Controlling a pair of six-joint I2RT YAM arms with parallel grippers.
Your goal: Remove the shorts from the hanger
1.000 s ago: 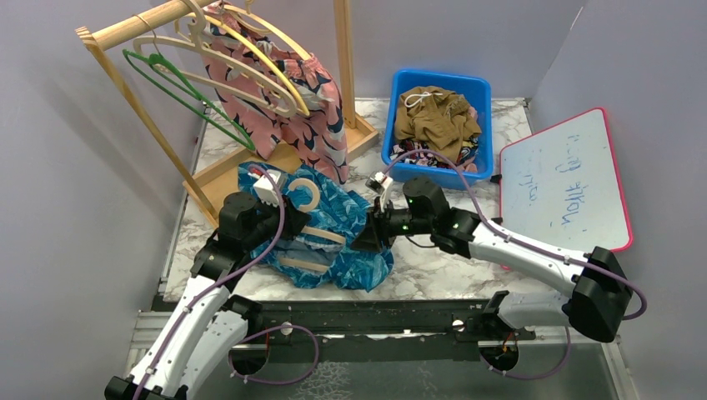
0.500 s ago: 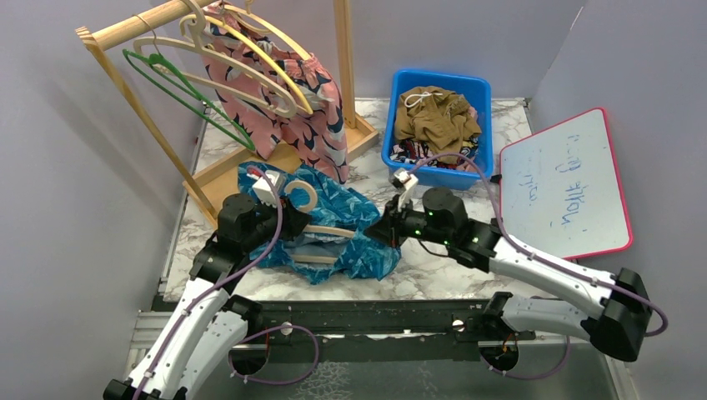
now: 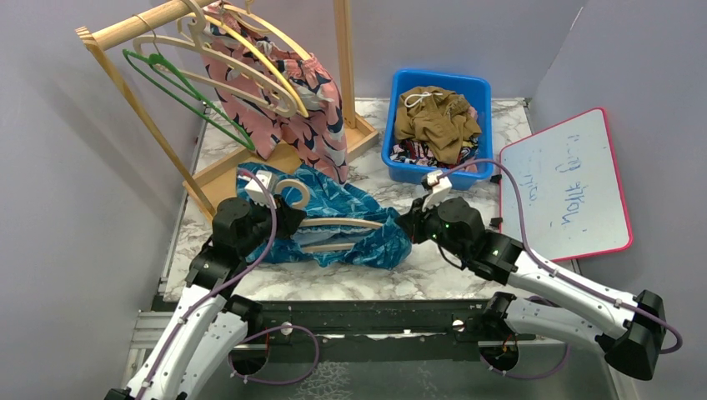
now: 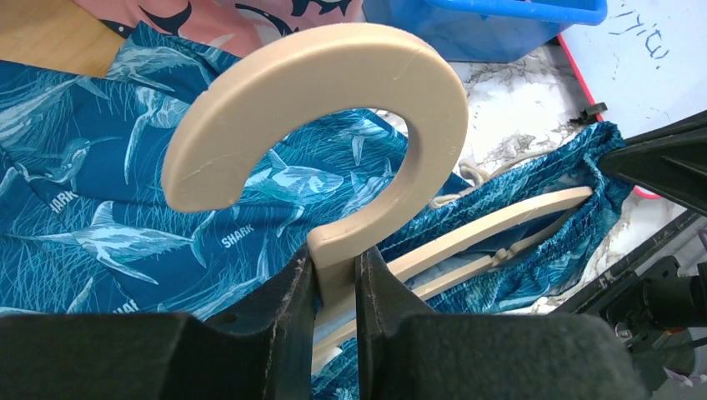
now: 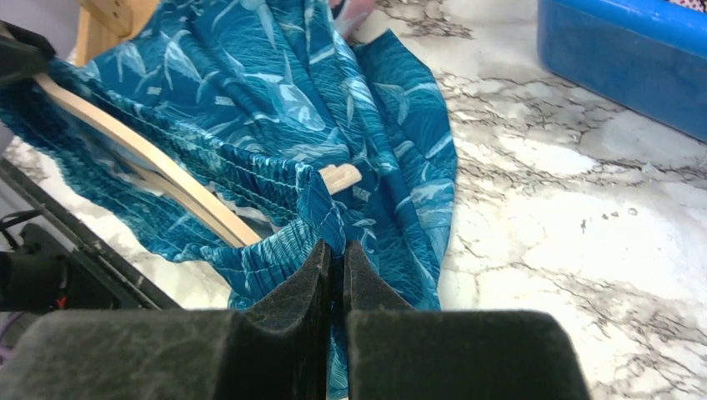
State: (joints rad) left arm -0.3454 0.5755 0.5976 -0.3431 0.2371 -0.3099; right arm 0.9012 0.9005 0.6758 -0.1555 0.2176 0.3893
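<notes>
Teal shark-print shorts (image 3: 346,225) lie on the marble table, stretched over a beige hanger (image 3: 338,223). My left gripper (image 3: 288,218) is shut on the hanger's neck just below its hook (image 4: 333,100). My right gripper (image 3: 406,227) is shut on the shorts' elastic waistband (image 5: 329,221) at the hanger's right tip (image 5: 340,177) and pulls it taut. Pink shorts with navy-white blotches (image 3: 304,117) hang on the wooden rack (image 3: 150,18). Olive-brown shorts with a white drawstring (image 3: 438,117) lie in the blue bin (image 3: 438,171).
Several bare hangers (image 3: 200,75), beige and green, hang on the rack at the back left. A pink-framed whiteboard (image 3: 567,183) lies at the right. The rack's wooden base (image 3: 225,171) sits behind the teal shorts. Purple walls enclose the table.
My right gripper has moved right with the waistband, stretching the teal shorts along the hanger. The hanger has swung from diagonal to nearly level. The left gripper shifted slightly to the left.
</notes>
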